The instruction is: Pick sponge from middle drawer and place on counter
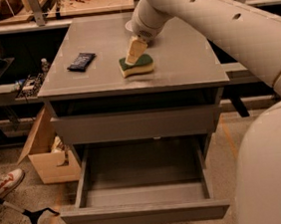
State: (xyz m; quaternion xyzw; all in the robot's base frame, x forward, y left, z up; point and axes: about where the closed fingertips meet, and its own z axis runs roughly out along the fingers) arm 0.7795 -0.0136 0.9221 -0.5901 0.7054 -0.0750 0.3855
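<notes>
The sponge [136, 66] lies flat on the grey counter [184, 54], green face up and yellow foam below, near the middle of the top. My gripper [135, 51] points down from the white arm and sits right over the sponge's top, several centimetres above it. The middle drawer [146, 214] is pulled out below the closed front panel, and its inside shows nothing in it.
A flat black packet [81, 61] lies on the counter's left side. A cardboard box [44, 149] stands on the floor left of the cabinet. A person's shoe [5, 182] and a black tool [26, 213] are at the lower left. A cluttered wooden workbench [84, 5] is behind.
</notes>
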